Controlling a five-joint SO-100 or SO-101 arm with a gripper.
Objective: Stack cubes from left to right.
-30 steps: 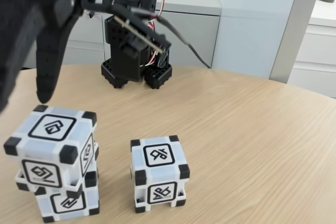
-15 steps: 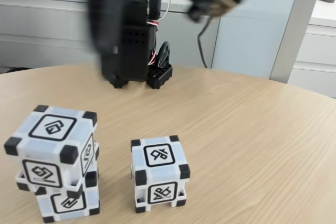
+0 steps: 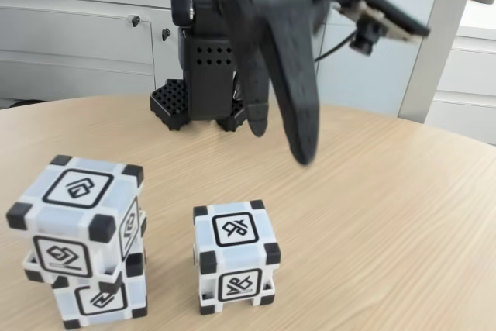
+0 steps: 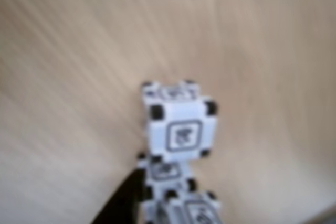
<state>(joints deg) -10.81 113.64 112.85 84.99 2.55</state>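
A round wooden table point(image 3: 372, 215) carried everything, and behind it ran grey cabinets point(image 3: 77, 36) with small knobs and a white unit point(image 3: 473, 75) at the right of the fixed view. The black arm point(image 3: 205, 52) stood on its base at the far edge of the table, directly behind the fingers, with a small camera on a tan bracket point(image 3: 372, 25) sticking out to their right. The gripper point(image 3: 279, 143) hung in the air over the middle of the table, its two dark fingers point(image 3: 298, 106) pointing down with a narrow gap between the tips; they were released and grasped nothing, and nothing lay between them. Three cubes showed in the fixed view. Two formed a stack well below and to the left of the fingertips: the upper cube point(image 3: 77, 218) sat slightly askew on the lower cube point(image 3: 101, 296), overhanging it to the left. The single cube point(image 3: 235, 256) stood alone on the wood, just right of the stack, below the fingertips and a little to their left, well apart from them with bare table between. No other thing stood between the fingers and any cube. The wrist view was blurred; it showed a cube point(image 4: 178, 124) near the centre, more cube faces point(image 4: 184, 203) crowded beneath it at the lower edge, and a dark finger tip point(image 4: 123, 203) entering from the bottom just left of them.
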